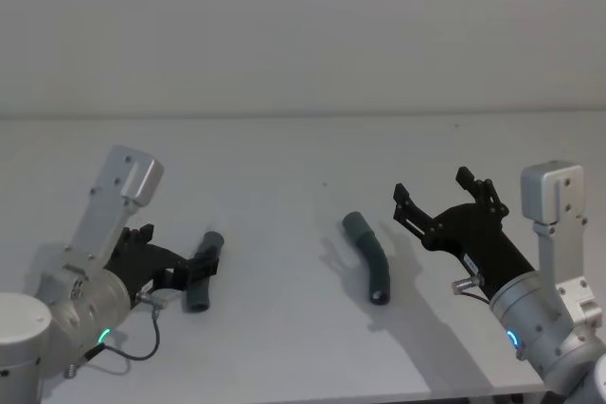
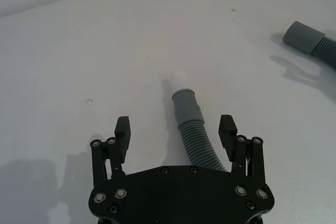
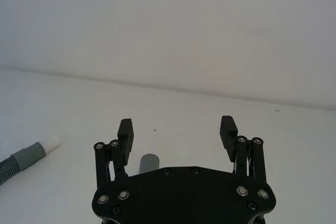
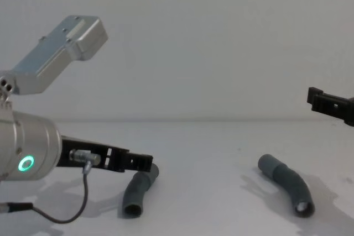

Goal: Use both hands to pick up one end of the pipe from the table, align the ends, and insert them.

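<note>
The left gripper [image 1: 204, 265] is low over the table [image 1: 284, 167], its 2 fingers [image 2: 123, 129] spread wide on either side of the white-tipped hose piece [image 2: 191, 129]. In the left wrist view the ribbed body of that piece runs from under the palm out between the fingers without touching either. Its smooth collar [image 2: 186, 106] and narrow white tip [image 2: 184, 80] reach past the fingertips. The piece lies flat on the table. From the chest view its open near end [image 4: 133, 209] sits below and in front of the left gripper [image 4: 138, 161], whose silver arm [image 4: 33, 147] carries a green glowing ring.

The right gripper [image 1: 432, 188] hangs above the table with its 2 fingers [image 3: 228, 129] also spread wide and nothing between them. The socket hose piece [image 1: 369, 257] lies on the table on the robot's left of this gripper, lower than the fingertips and apart from them. In the right wrist view its grey socket collar [image 3: 148, 162] shows just over the edge of the gripper's body, between the bases of the fingers. The white-tipped piece lies farther off in that view.

The 2 hose pieces are well apart, each closest to its own gripper, and the white tip and socket collar are not joined.
</note>
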You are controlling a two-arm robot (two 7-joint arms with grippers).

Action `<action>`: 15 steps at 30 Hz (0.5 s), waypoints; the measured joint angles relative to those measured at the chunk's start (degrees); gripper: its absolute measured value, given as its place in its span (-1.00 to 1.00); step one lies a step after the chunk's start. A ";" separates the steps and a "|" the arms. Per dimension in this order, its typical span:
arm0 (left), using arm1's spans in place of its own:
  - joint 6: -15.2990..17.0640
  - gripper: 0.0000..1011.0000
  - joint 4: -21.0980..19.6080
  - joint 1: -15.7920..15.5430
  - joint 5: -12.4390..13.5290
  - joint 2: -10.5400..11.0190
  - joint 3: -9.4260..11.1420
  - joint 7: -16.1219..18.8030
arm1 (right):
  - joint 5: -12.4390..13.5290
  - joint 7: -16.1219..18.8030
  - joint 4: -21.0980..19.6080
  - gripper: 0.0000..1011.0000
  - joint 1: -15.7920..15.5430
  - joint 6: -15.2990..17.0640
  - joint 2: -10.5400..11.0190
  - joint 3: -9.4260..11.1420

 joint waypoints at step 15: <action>5.34 0.98 0.56 -3.53 1.88 -1.82 1.73 1.33 | 0.00 0.00 0.00 0.98 0.00 0.00 0.00 0.00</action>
